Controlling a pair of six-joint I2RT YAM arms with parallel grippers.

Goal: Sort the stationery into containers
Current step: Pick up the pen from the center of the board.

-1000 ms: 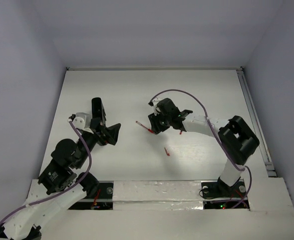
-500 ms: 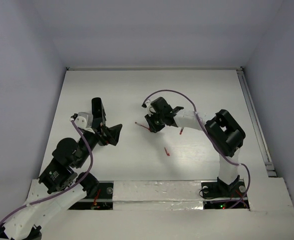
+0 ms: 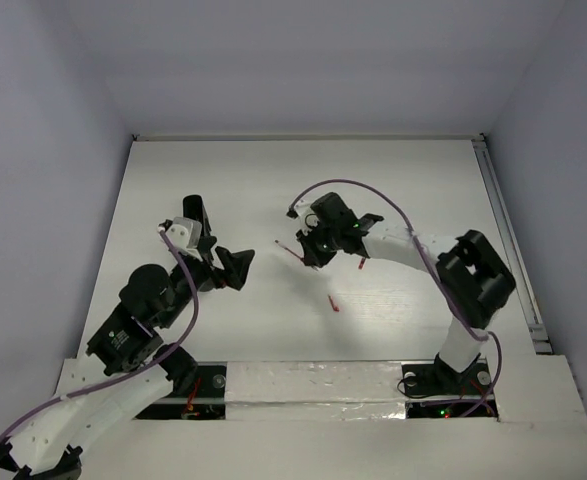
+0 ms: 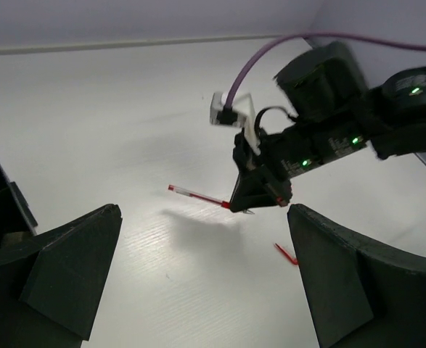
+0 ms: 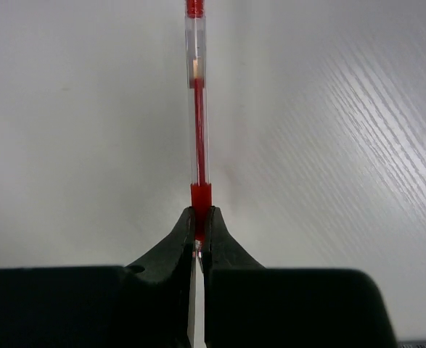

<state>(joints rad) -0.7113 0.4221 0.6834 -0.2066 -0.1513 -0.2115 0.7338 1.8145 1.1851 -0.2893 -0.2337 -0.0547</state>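
Note:
My right gripper (image 3: pixel 311 252) is shut on the red tip end of a thin red-and-white pen (image 3: pixel 287 248). The pen sticks out to the left, a little above the table, with its shadow beneath it. In the right wrist view the pen (image 5: pixel 197 109) runs straight out from the closed gripper (image 5: pixel 199 226). In the left wrist view the pen (image 4: pixel 197 196) shows ahead, held by the right gripper (image 4: pixel 255 203). My left gripper (image 3: pixel 239 268) is open and empty, left of the pen. The long black box (image 3: pixel 195 222) lies behind the left gripper.
Two small red pieces lie on the table, one (image 3: pixel 333 303) in front of the right gripper and one (image 3: pixel 361 264) under the right forearm. The nearer piece (image 4: pixel 286 254) also shows in the left wrist view. A metal rail (image 3: pixel 503 220) runs along the right edge.
My left arm has moved forward and right, so its open gripper is nearer the pen. My right gripper has just closed on the pen and has shifted slightly, its elbow swinging back right.

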